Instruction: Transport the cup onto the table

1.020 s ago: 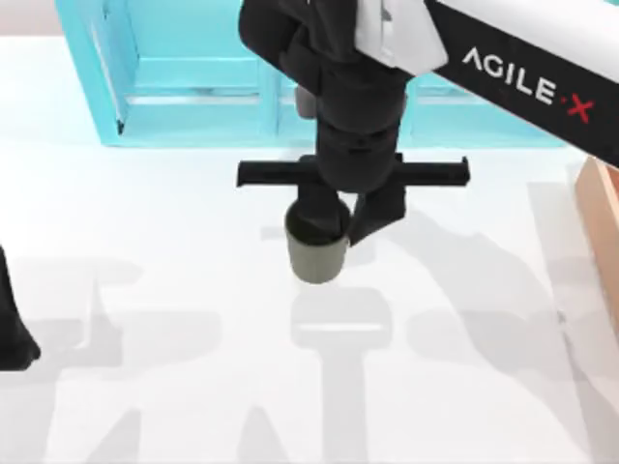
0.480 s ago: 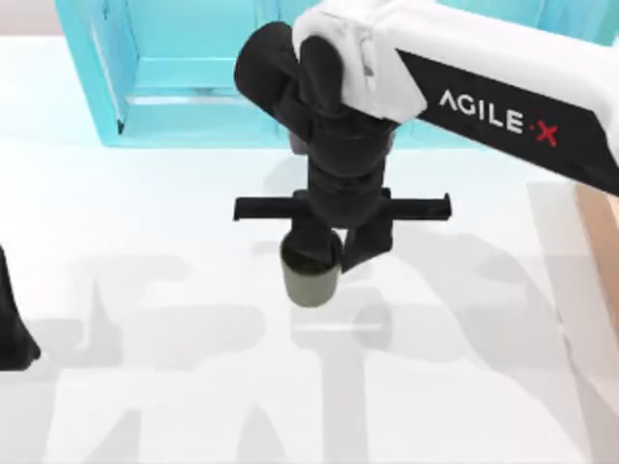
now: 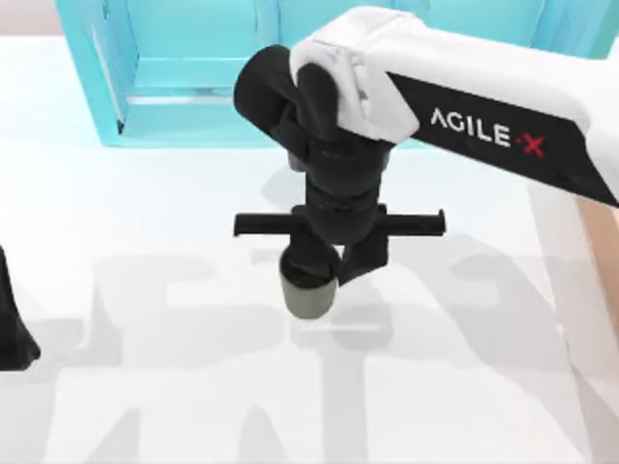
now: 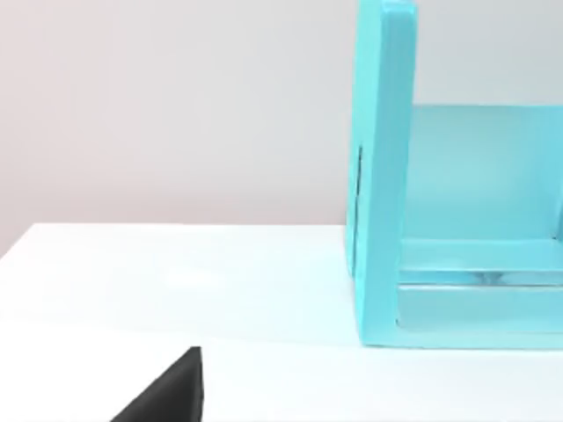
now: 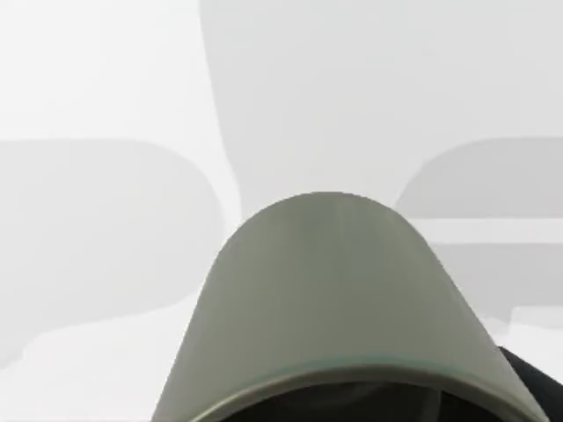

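Observation:
The small olive-grey cup (image 3: 309,298) hangs upright under my right gripper (image 3: 324,273), which is shut on the cup's rim over the middle of the white table (image 3: 145,242). One black finger reaches into the dark inside and the other presses the outer wall. In the right wrist view the cup's wall (image 5: 330,299) bulges close to the camera with the table (image 5: 106,79) below it. Whether the cup's base touches the table I cannot tell. My left arm (image 3: 12,329) stays parked at the left edge.
A turquoise shelf unit (image 3: 174,77) stands along the back of the table, its side panel (image 4: 378,176) near the left wrist camera. A tan wooden box (image 3: 604,227) sits at the right edge. Soft arm shadows lie across the white surface.
My right arm has carried the cup toward the front of the table and lower. The cup looks smaller in the top view. The left arm has not moved.

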### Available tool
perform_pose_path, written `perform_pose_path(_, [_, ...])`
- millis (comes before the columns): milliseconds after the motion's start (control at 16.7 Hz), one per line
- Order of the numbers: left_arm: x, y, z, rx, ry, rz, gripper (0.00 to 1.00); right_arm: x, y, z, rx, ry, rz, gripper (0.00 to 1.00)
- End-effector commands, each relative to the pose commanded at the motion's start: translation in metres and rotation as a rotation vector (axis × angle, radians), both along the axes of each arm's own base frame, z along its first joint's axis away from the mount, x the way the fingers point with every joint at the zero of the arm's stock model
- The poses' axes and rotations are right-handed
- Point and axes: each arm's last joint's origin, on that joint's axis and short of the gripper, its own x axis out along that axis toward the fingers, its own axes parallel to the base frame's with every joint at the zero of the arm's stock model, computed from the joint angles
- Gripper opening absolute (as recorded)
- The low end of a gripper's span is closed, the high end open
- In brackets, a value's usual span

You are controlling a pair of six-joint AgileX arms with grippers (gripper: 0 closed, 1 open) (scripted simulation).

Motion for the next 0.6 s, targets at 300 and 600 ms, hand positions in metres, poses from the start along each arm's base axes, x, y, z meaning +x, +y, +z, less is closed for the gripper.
perform_pose_path(300, [0.0, 0.0, 0.0, 0.0, 0.0, 0.0, 1.0, 0.0, 0.0, 0.0, 0.0, 0.0, 0.0, 0.45])
perform_pose_path(600, [0.0, 0.0, 0.0, 0.0, 0.0, 0.0, 1.0, 0.0, 0.0, 0.0, 0.0, 0.0, 0.0, 0.83])
